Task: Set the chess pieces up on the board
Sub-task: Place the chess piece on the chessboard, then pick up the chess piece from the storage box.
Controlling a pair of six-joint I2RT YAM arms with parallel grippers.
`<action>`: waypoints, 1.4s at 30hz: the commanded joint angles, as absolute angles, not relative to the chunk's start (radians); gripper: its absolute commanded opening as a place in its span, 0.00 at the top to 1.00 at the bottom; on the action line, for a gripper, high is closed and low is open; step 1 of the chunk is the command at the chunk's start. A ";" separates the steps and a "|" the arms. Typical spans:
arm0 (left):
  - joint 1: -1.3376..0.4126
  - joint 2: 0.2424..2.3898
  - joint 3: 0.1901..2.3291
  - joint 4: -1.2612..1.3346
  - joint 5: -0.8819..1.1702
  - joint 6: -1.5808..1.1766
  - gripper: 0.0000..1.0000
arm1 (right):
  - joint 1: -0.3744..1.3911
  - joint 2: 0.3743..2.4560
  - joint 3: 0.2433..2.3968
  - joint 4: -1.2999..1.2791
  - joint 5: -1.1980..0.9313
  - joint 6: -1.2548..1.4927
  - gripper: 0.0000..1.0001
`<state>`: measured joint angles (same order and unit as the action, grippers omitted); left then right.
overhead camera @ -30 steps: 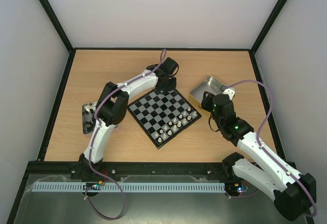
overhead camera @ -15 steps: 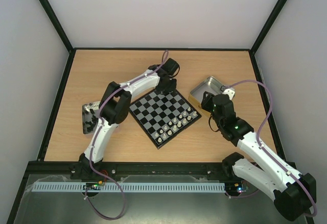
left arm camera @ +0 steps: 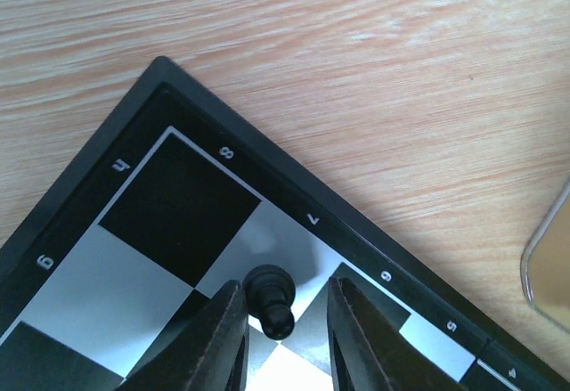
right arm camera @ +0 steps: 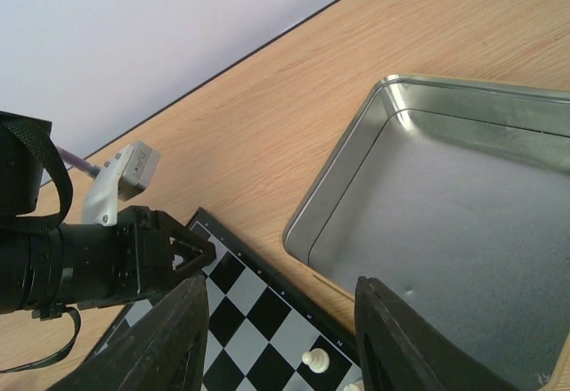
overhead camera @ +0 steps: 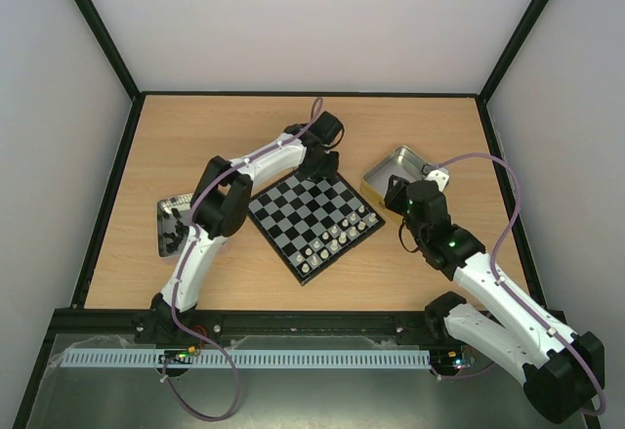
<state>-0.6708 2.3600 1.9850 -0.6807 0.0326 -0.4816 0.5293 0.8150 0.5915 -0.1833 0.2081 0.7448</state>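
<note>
We see the board [overhead camera: 312,219] lying turned at an angle in the middle of the wooden table [overhead camera: 215,136], between the two arms. White chess pieces [overhead camera: 337,234] stand in rows along its near right edge. The left gripper [left arm camera: 287,293] hangs low over the board's far corner. Its fingers [left arm camera: 223,338] are slightly parted on either side of a single black pawn [left arm camera: 270,297]. A sliver of pale square shows between the pawn and the finger on the right of the wrist view. On the other side we cannot tell whether finger and pawn touch. The pawn stands upright, one square in from the black corner square, near the border digits 8 and 7. The right gripper [right arm camera: 280,289] hovers off the board's right side, above the near rim of an open metal tin [right arm camera: 445,231], with its jaws spread and nothing between them. A second tin [overhead camera: 174,224] with small dark shapes inside sits beside the left arm, well apart from the board.
</note>
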 commanded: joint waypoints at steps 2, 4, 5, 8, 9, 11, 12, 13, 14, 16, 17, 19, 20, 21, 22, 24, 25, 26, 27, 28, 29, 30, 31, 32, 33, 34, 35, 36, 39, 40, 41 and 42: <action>-0.656 2.349 2.023 -0.698 0.091 -0.465 0.66 | 0.526 0.801 0.587 -0.207 0.217 0.748 0.55; -0.650 2.326 2.022 -0.701 0.096 -0.458 0.62 | 0.526 0.801 0.589 -0.206 0.215 0.747 0.55; -0.646 2.312 2.018 -0.702 0.098 -0.456 0.60 | 0.525 0.802 0.589 -0.204 0.214 0.748 0.55; -0.633 2.247 1.984 -0.702 0.097 -0.447 0.57 | 0.525 0.806 0.591 -0.196 0.209 0.750 0.55; -0.628 2.216 1.961 -0.699 0.094 -0.444 0.56 | 0.526 0.808 0.591 -0.192 0.208 0.752 0.55; -0.618 2.146 1.901 -0.687 0.077 -0.442 0.54 | 0.525 0.814 0.592 -0.184 0.202 0.753 0.55; -0.613 2.103 1.859 -0.676 0.064 -0.442 0.53 | 0.526 0.816 0.592 -0.180 0.199 0.754 0.55; -0.605 2.057 1.814 -0.661 0.054 -0.443 0.52 | 0.526 0.819 0.591 -0.176 0.195 0.755 0.54; -0.596 2.006 1.758 -0.643 0.045 -0.447 0.50 | 0.526 0.824 0.591 -0.173 0.192 0.755 0.54; -0.578 1.880 1.641 -0.599 0.032 -0.460 0.49 | 0.526 0.832 0.593 -0.166 0.187 0.757 0.54; -0.566 1.823 1.577 -0.580 0.025 -0.468 0.47 | 0.525 0.836 0.593 -0.162 0.183 0.756 0.54; -0.547 1.716 1.440 -0.556 -0.001 -0.487 0.46 | 0.525 0.844 0.593 -0.157 0.177 0.754 0.52; -0.535 1.666 1.386 -0.549 -0.012 -0.497 0.46 | 0.525 0.847 0.592 -0.156 0.173 0.755 0.51; -0.523 1.613 1.352 -0.547 -0.019 -0.508 0.46 | 0.526 0.849 0.592 -0.152 0.168 0.755 0.49; -0.510 1.562 1.301 -0.544 -0.031 -0.522 0.46 | 0.526 0.851 0.590 -0.147 0.166 0.755 0.47; -0.482 1.467 1.191 -0.543 -0.056 -0.544 0.45 | 0.525 0.854 0.589 -0.140 0.167 0.756 0.43; -0.463 1.424 1.148 -0.545 -0.061 -0.555 0.45 | 0.526 0.856 0.588 -0.136 0.169 0.756 0.42; -0.447 1.381 1.109 -0.548 -0.065 -0.566 0.45 | 0.526 0.857 0.588 -0.131 0.171 0.756 0.40; -0.428 1.339 1.069 -0.553 -0.067 -0.575 0.45 | 0.526 0.858 0.589 -0.127 0.174 0.756 0.38; -0.409 1.302 1.033 -0.557 -0.070 -0.588 0.46 | 0.526 0.860 0.591 -0.123 0.178 0.756 0.37; -0.391 1.263 0.995 -0.563 -0.068 -0.603 0.46 | 0.525 0.860 0.594 -0.120 0.180 0.757 0.37; -0.372 1.225 0.956 -0.565 -0.064 -0.616 0.46 | 0.526 0.863 0.595 -0.116 0.181 0.759 0.36; -0.353 1.191 0.923 -0.568 -0.063 -0.629 0.47 | 0.525 0.865 0.595 -0.111 0.181 0.762 0.36; -0.331 1.156 0.886 -0.569 -0.065 -0.640 0.47 | 0.525 0.870 0.597 -0.106 0.181 0.766 0.36; -0.315 1.127 0.854 -0.572 -0.075 -0.655 0.48 | 0.525 0.877 0.597 -0.103 0.180 0.773 0.36; -0.297 1.101 0.825 -0.578 -0.085 -0.664 0.50 | 0.525 0.883 0.600 -0.099 0.177 0.778 0.36; -0.280 1.074 0.797 -0.581 -0.090 -0.668 0.51 | 0.526 0.889 0.602 -0.097 0.174 0.784 0.37; -0.261 1.061 0.775 -0.585 -0.089 -0.670 0.52 | 0.526 0.896 0.603 -0.095 0.170 0.789 0.37; -0.219 1.053 0.733 -0.608 -0.082 -0.672 0.55 | 0.526 0.914 0.610 -0.094 0.162 0.805 0.38; -0.210 1.056 0.722 -0.614 -0.081 -0.673 0.56 | 0.527 0.919 0.611 -0.094 0.160 0.809 0.38; -0.202 1.061 0.715 -0.621 -0.081 -0.676 0.56 | 0.526 0.922 0.613 -0.095 0.159 0.812 0.38; -0.196 1.066 0.706 -0.624 -0.077 -0.676 0.57 | 0.525 0.923 0.614 -0.096 0.158 0.814 0.38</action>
